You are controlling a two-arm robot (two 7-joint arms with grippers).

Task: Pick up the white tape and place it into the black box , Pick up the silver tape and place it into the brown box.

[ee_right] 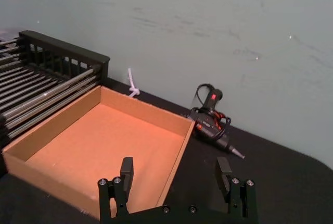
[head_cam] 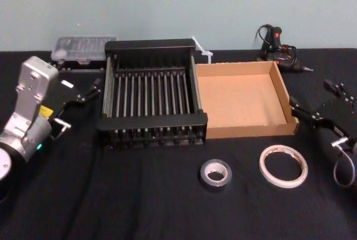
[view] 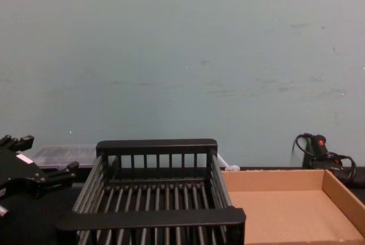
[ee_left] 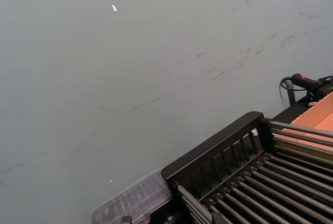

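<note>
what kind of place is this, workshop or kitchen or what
Probably a workshop or lab bench: a black-covered table against a scuffed wall, a glue gun, a clear bit case and tape rolls.

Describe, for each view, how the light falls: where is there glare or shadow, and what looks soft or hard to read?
Head view: even light, no strong shadows; silver tape shows a dull sheen, black box bars glint. Right wrist view: brown box glows orange, right gripper a dark silhouette. Left wrist view: wall smudges clear, bars catch light. Chest view: left gripper nearly lost against dark cloth.
</note>
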